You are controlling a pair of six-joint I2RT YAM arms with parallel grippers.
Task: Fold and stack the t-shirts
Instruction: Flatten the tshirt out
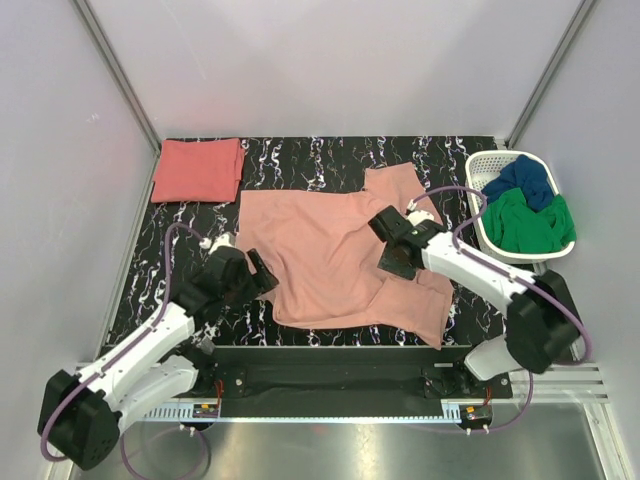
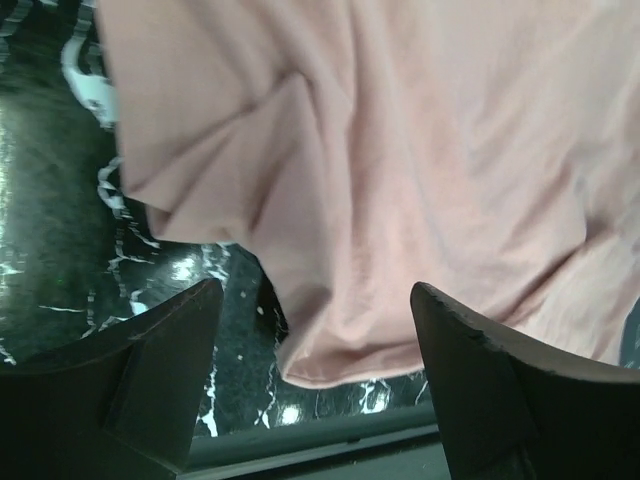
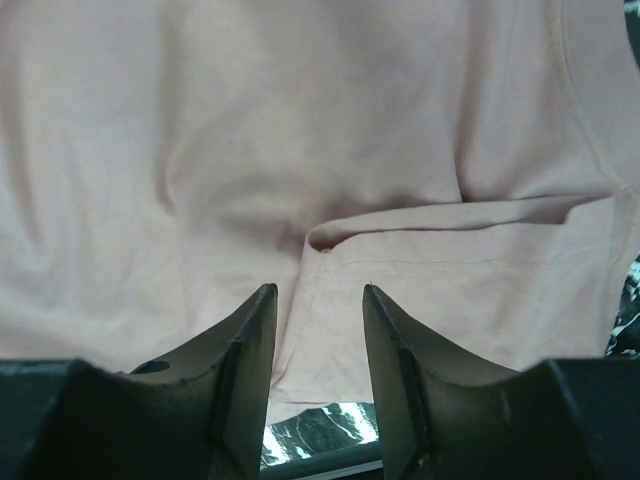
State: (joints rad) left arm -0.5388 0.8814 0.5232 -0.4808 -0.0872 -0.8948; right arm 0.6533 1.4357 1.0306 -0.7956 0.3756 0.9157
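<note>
While both jaws stand spread, pinching nothing, left gripper (image 2: 315,290) has pink t-shirt (image 2: 400,150) hem just ahead; right gripper (image 3: 320,290) hangs over a fold in it.

Black marbled table (image 1: 300,160), pale pink t-shirt (image 1: 330,260) spread out centre, folded coral-red t-shirt (image 1: 198,170) far left, white basket (image 1: 497,160) far right

Rumpled salmon-pink shirt (image 1: 330,255) mid-table, folded coral-red shirt (image 1: 198,170) far-left, basket (image 1: 488,160) right

White basket (image 1: 492,160) right of pink shirt (image 1: 320,250)
</note>
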